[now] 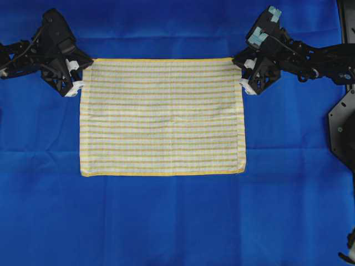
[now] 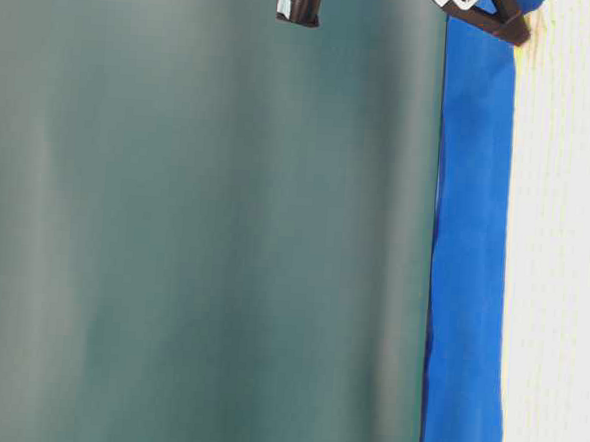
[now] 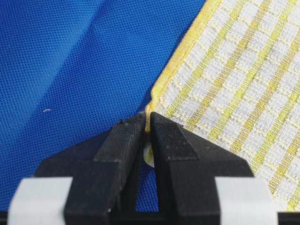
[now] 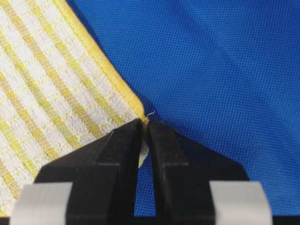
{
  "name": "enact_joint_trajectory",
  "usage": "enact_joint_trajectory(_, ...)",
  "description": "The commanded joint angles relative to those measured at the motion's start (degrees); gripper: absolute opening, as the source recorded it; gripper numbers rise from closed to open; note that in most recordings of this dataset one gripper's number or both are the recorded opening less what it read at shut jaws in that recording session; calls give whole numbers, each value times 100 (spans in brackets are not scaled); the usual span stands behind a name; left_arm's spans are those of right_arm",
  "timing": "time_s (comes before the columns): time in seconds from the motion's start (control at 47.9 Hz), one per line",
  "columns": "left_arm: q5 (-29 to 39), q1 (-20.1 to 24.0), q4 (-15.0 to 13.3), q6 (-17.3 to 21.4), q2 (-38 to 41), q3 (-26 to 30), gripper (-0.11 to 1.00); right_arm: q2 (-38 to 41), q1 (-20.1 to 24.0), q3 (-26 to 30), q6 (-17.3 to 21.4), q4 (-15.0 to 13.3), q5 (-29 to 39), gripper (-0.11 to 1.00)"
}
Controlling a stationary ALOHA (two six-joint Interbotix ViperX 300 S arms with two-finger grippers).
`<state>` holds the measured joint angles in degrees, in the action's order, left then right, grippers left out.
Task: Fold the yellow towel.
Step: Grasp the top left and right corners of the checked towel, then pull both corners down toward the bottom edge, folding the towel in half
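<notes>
The yellow towel (image 1: pixel 162 116) lies flat and spread out on the blue cloth, pale yellow-and-white checked with yellow hems. My left gripper (image 1: pixel 83 69) sits at its far left corner. In the left wrist view the gripper (image 3: pixel 147 123) is shut on that corner of the towel (image 3: pixel 234 79), a bit of hem pinched between the jaws. My right gripper (image 1: pixel 242 71) sits at the far right corner. In the right wrist view the gripper (image 4: pixel 145 123) is shut on that corner of the towel (image 4: pixel 51 89). The towel's edge (image 2: pixel 564 247) shows in the table-level view.
A large blue cloth (image 1: pixel 177 221) covers the table all round the towel. A black mount (image 1: pixel 341 122) stands at the right edge. A dark green backdrop (image 2: pixel 195 225) fills most of the table-level view.
</notes>
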<state>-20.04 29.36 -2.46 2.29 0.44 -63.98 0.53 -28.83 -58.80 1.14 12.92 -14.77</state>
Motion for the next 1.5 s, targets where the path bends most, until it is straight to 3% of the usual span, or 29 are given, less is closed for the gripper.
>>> enact_joint_trajectory(0.0,18,9,-18,9,-123,79,3,-211,-9,-9,9,97,-9,6)
enact_joint_trajectory(0.355,360,9,-9,44,-800,141,3,-888,-18,-149,0,211,26,6)
enact_joint_trajectory(0.606,457,0,-18,44,-976,114,3,-914,-9,-158,0,229,44,6)
enact_joint_trajectory(0.835,606,-325,-18,-18,-1143,62,3,-1011,105,-193,9,299,167,6)
enact_joint_trajectory(1.002,642,-765,-18,-202,-1406,-88,3,-1274,422,-360,9,527,272,6)
enact_joint_trajectory(1.19,650,-1292,-18,-519,-1740,-334,3,-1696,1063,-606,9,905,352,6)
enact_joint_trajectory(1.483,650,-2619,-18,-1248,-2338,-650,3,-2276,2364,-817,9,1450,563,6)
